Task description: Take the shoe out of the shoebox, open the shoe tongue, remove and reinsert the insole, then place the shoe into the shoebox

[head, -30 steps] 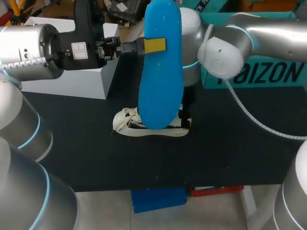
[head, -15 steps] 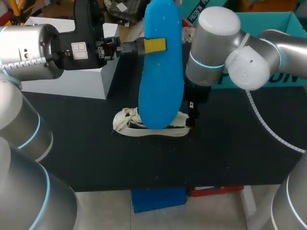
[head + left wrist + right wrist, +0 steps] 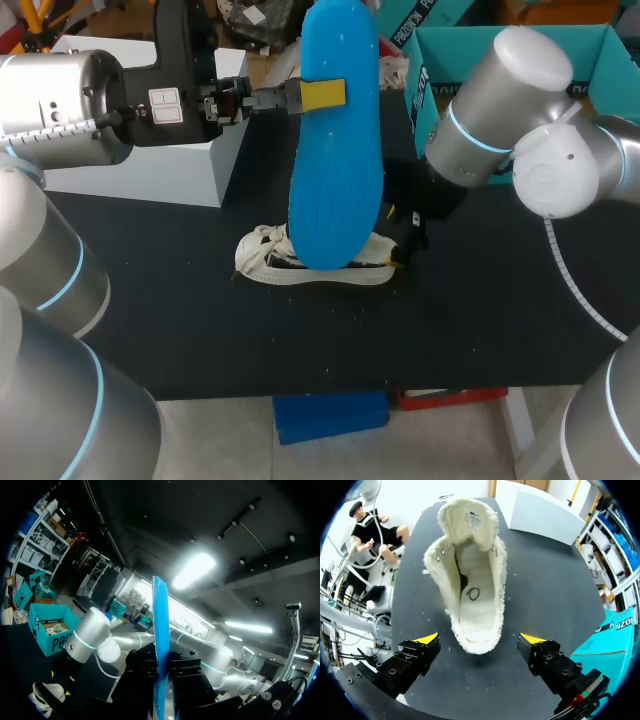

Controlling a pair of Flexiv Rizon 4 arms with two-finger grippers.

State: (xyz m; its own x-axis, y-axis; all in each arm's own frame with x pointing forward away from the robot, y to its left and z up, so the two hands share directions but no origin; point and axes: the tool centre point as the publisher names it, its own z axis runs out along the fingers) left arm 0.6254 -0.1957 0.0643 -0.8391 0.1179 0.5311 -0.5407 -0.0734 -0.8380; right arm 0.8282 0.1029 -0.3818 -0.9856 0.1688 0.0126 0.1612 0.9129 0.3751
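blue insole point(image 3: 335, 150) is out, pinched aloft in left claw point(image 3: 300, 97). white shoe point(image 3: 470, 575) rests on counter point(image 3: 200, 320), heel between spread right claw point(image 3: 479, 641), apparently not touching. step: reinsertion. next likely needs heel steadied and insole lowered toe-first into the opening.

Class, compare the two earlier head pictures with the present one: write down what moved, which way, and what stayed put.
The right arm swung out from behind the insole toward its own side. The right gripper, still open, shifted slightly away at the heel of the shoe. It let go of nothing. The left gripper kept the insole upright above the shoe, which did not move.
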